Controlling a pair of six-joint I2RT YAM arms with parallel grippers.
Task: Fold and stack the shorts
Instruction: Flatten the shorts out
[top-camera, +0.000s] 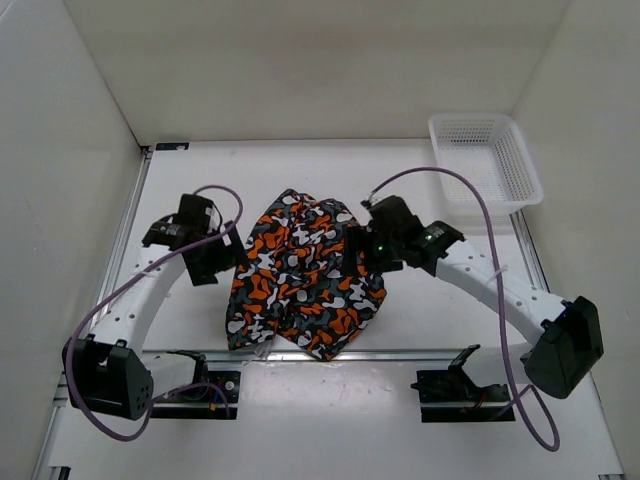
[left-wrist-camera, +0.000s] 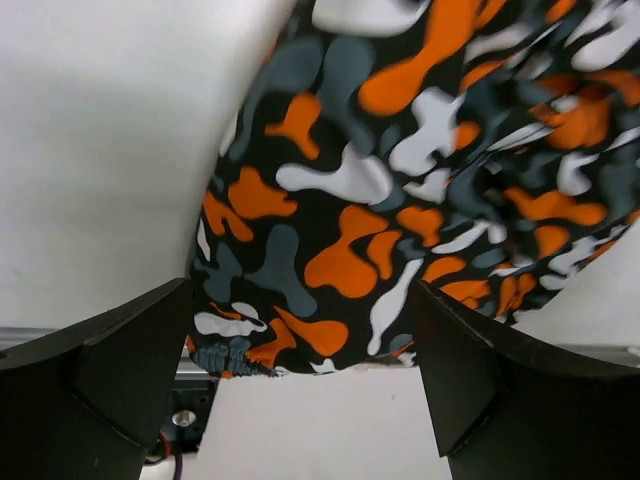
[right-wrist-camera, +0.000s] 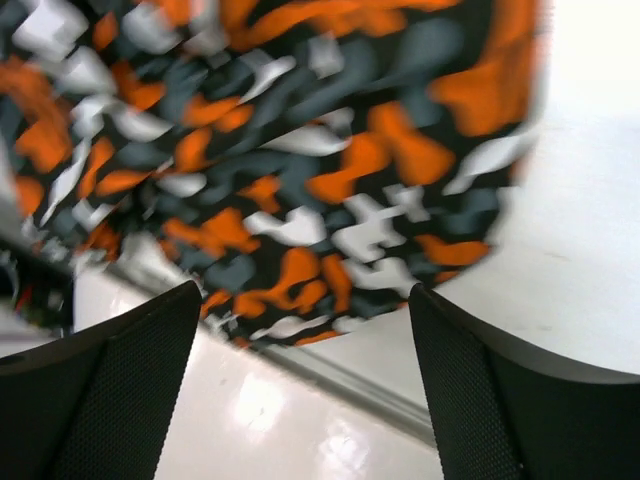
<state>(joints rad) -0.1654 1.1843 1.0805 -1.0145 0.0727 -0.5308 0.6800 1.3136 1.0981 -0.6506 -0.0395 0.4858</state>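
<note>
The shorts (top-camera: 300, 275), printed in orange, white, black and grey blotches, lie rumpled in the middle of the table, reaching the metal rail. My left gripper (top-camera: 222, 262) is at their left edge, open and empty; its wrist view shows the fabric (left-wrist-camera: 400, 190) ahead of the spread fingers (left-wrist-camera: 120, 370). My right gripper (top-camera: 352, 248) hovers over the shorts' right side, open and empty; its wrist view shows the print (right-wrist-camera: 290, 150), blurred, below the spread fingers (right-wrist-camera: 480, 390).
A white plastic mesh basket (top-camera: 485, 160) stands at the back right corner. White walls enclose the table at the back and sides. A metal rail (top-camera: 420, 353) runs across the near half of the table, by the arm bases.
</note>
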